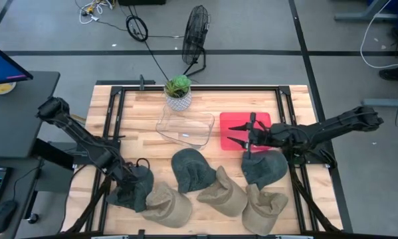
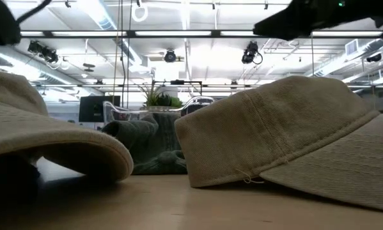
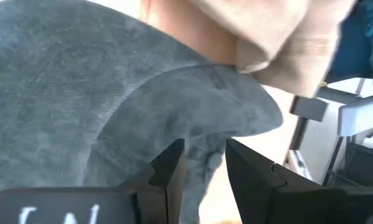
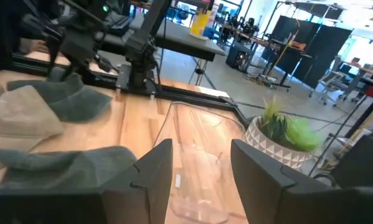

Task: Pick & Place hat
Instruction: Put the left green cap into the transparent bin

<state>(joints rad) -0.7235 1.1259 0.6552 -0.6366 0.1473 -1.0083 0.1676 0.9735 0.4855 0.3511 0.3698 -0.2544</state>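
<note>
My left tool (image 1: 133, 180) is down at the front left of the pale wooden surface (image 1: 135, 123), its two dark fingers (image 3: 167, 171) part open above the dark grey-green cloth hat (image 1: 135, 189) lying there. In the left wrist view that hat (image 3: 80, 93) fills most of the frame, with grey cloth below my fingers and a tan hat's edge just past it.

That tan cotton hat (image 1: 167, 204) touches the grey-green one on its right side. Further along the front sit a second dark grey-green hat (image 1: 189, 169), a second tan hat (image 1: 223, 194) and a third tan hat (image 1: 264, 209), packed close and overlapping. A third dark grey-green hat (image 1: 265, 167) lies toward the right.

My right tool (image 1: 237, 132) hangs above the flat red square mat (image 1: 238, 119) at mid-right, fingers spread wide with nothing between them. Beside the mat on the left is a clear plastic tray (image 1: 184, 128), and behind that a small green plant in a white patterned pot (image 1: 178, 93). In the right wrist view my spread fingers (image 4: 150, 163) frame the tray (image 4: 198, 149), with the plant (image 4: 283, 134) off to one side.
</note>
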